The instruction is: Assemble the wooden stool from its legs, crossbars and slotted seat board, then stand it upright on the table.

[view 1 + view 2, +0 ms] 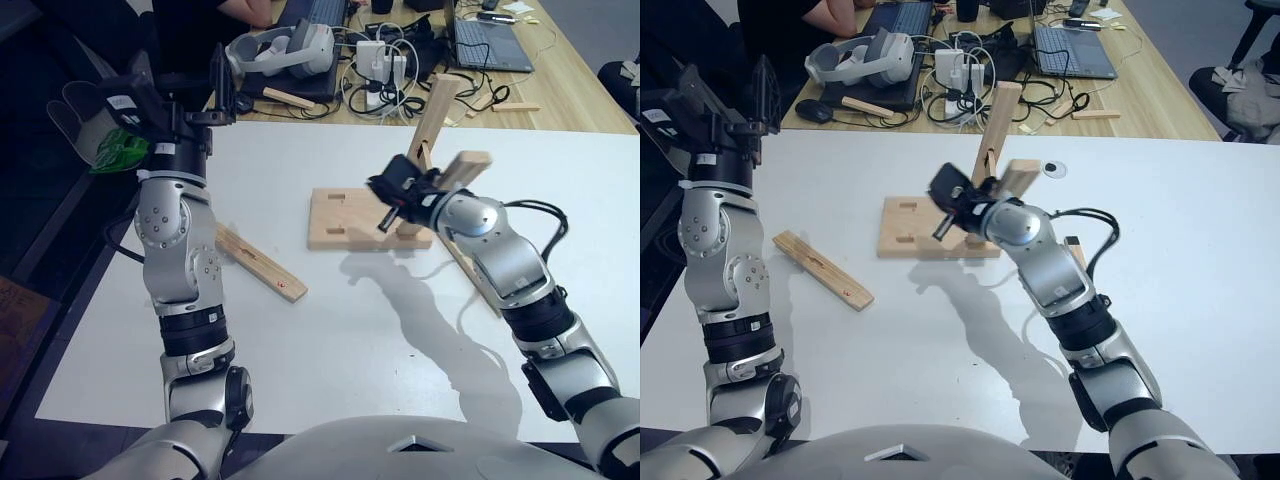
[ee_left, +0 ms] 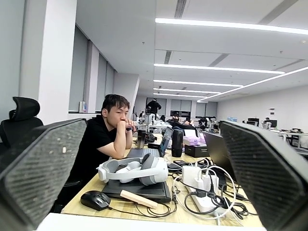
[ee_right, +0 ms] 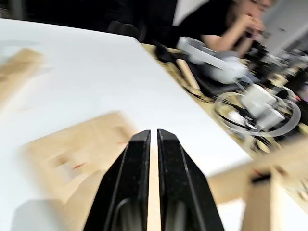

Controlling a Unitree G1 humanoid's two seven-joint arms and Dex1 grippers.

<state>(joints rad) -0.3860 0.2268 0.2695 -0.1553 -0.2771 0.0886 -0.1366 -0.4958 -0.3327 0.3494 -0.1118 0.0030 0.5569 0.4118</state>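
The right forearm [image 1: 510,265] is covering the right end of the seat board [image 1: 322,215] and the foot of the upright leg frame [image 1: 437,110], hiding how they are meeting. Another wooden piece [image 1: 1074,248] is showing only partly behind that forearm. In the right wrist view the board is appearing blurred, and the frame is running off the edge.

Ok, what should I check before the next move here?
1. Left gripper open, empty: ok.
2. Right gripper free of parts: ok, shut on nothing.
3. Seat board flat on table: ok.
4. Leg seated in its slot: cannot tell.
5. Loose bar fitted: not ok, lies apart from the board.
6. Stool complete: not ok.
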